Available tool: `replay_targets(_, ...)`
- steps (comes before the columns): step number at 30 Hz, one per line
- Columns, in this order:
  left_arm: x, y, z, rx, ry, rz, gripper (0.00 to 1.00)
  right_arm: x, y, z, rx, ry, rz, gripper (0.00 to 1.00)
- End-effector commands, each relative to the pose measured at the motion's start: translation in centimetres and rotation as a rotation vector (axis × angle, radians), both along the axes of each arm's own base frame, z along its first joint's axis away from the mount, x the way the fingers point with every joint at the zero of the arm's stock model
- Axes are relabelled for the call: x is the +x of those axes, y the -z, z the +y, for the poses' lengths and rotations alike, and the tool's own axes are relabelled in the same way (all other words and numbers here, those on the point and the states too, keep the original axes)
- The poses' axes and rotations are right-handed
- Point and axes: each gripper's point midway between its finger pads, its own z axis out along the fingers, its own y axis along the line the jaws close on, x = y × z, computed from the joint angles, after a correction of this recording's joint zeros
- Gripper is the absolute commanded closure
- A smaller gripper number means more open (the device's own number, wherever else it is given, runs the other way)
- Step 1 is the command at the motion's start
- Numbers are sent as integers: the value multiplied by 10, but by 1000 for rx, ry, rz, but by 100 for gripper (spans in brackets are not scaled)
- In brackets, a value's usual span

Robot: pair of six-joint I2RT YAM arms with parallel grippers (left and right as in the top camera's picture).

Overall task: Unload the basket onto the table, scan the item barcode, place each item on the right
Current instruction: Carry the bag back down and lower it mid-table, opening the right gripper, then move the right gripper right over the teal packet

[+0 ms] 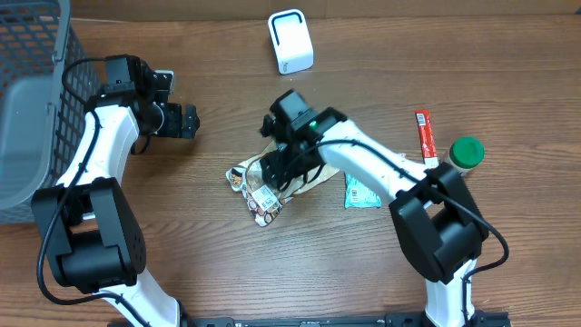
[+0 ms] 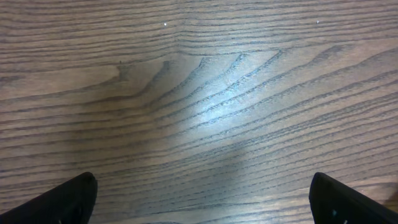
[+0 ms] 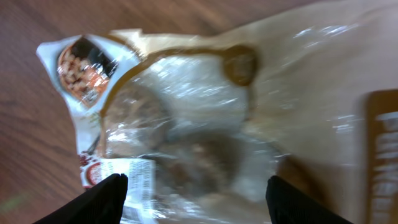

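The snack bag (image 1: 257, 189) is seen lying flat on the table (image 1: 182, 236) at the middle of the frame, below the white scanner (image 1: 290, 42). The right claw (image 1: 280, 165) is held directly over the bag, its fingers (image 3: 106, 199) spread apart; whether the bag is touched cannot be told. The left claw (image 1: 188, 121), at the upper left, is spread wide over bare wood.

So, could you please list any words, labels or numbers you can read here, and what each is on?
None can be read clearly.
Brown label on the snack bag: white letters, blurred.
White sticker on the same bag: print blurred.
Red packet: print too small.
Teal packet: print too small.
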Motion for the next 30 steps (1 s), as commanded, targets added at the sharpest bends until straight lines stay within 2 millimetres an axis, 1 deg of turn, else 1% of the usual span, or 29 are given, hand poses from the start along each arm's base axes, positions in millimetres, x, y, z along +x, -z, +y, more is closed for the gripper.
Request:
replay_targets(1, 8, -22, -2, 8, 15, -58, 0, -23, -1, 17, 6, 9, 34, 26)
replay_targets(6, 8, -22, -2, 8, 15, -58, 0, -56, 0, 42, -2, -34, 59, 26)
replay_targets(9, 8, -22, -2, 8, 15, -58, 0, -73, 0, 53, -11, -30, 74, 26)
replay_targets(13, 8, -22, -2, 8, 15, -58, 0, -75, 0, 54, -44, -22, 42, 27)
replay_targets(15, 8, -22, -2, 8, 15, -58, 0, -73, -8, 51, -43, -15, 41, 27)
replay_targets(16, 8, -22, -2, 8, 15, -58, 0, -70, -16, 47, -39, -5, 38, 27)
replay_targets(18, 8, -22, -2, 8, 15, -58, 0, -63, -31, 38, -34, 25, 26, 27)
replay_targets(20, 8, -22, -2, 8, 15, -58, 0, -51, -50, 20, -45, 107, -1, 23)
replay_targets(22, 8, -22, -2, 8, 15, -58, 0, -39, -66, -5, -80, 202, -30, 18)
replay_targets(23, 8, -22, -2, 8, 15, -58, 1, -34, -72, -18, -100, 248, -43, 13)
replay_targets(24, 8, -22, -2, 8, 15, -58, 0, -30, -77, -30, -120, 286, -49, 11)
replay_targets(25, 8, -22, -2, 8, 15, -58, 0, -27, -81, -43, -141, 323, -49, 10)
replay_targets(27, 8, -22, -2, 8, 15, -58, 0, -25, -84, -61, -167, 357, -33, 9)
replay_targets(30, 8, -22, -2, 8, 15, -58, 0, -26, -78, -84, -217, 392, 10, 9)
